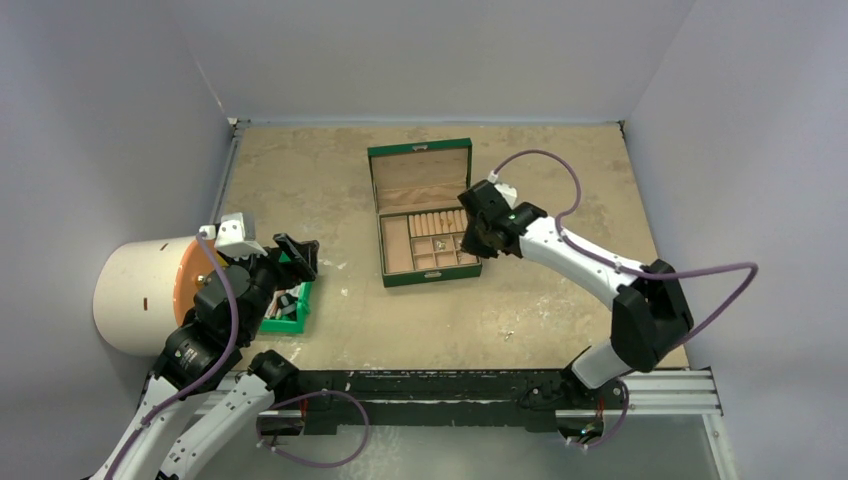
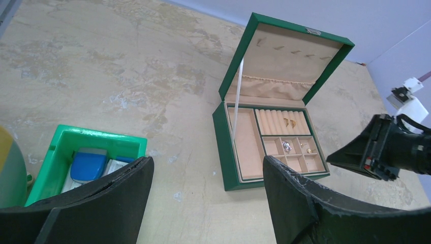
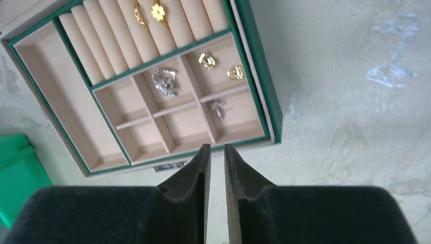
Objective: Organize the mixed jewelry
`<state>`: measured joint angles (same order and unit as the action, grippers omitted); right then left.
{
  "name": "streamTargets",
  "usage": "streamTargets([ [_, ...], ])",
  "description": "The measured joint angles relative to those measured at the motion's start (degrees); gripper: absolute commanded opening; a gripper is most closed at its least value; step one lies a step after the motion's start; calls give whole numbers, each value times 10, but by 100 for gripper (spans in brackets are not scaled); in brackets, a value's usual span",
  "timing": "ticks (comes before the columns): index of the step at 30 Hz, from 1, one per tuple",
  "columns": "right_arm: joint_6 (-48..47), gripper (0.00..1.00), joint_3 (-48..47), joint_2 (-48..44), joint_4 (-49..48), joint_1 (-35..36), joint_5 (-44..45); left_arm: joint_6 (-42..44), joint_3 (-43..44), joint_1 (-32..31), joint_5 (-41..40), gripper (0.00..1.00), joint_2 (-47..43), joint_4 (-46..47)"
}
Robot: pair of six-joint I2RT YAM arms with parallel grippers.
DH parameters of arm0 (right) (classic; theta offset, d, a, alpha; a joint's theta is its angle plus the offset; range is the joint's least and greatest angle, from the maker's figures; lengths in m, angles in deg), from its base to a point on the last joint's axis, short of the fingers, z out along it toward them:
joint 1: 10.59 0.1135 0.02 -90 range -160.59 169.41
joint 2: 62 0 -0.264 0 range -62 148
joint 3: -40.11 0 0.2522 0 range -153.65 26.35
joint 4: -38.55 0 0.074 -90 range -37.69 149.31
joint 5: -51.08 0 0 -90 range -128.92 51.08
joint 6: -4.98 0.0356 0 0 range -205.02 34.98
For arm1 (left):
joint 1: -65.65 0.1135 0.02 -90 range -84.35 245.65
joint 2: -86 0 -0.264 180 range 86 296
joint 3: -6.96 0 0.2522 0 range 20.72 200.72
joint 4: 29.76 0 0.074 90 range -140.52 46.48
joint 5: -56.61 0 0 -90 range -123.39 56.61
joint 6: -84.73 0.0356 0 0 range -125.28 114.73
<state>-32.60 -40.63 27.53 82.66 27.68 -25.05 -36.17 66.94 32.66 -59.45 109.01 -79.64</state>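
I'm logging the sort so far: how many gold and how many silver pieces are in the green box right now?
Gold pieces: 4
Silver pieces: 2
Total: 6

In the top view the jewelry (image 1: 438,243) is too small to be told apart. The bin (image 3: 15,173) is cut off by the right wrist view's left edge; its contents (image 2: 87,165) are partly hidden by a left finger (image 2: 101,208)
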Motion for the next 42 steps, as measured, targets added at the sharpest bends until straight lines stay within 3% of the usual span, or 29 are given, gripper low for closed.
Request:
streamTargets([
  [22, 57, 22, 261, -257, 88, 0, -5, 0, 0, 0, 1, 79, 3, 0],
  [31, 79, 22, 337, -269, 80, 0, -50, 0, 0, 0, 1, 79, 5, 0],
  [42, 91, 24, 358, -250, 56, 3, -79, 0, 0, 0, 1, 79, 5, 0],
])
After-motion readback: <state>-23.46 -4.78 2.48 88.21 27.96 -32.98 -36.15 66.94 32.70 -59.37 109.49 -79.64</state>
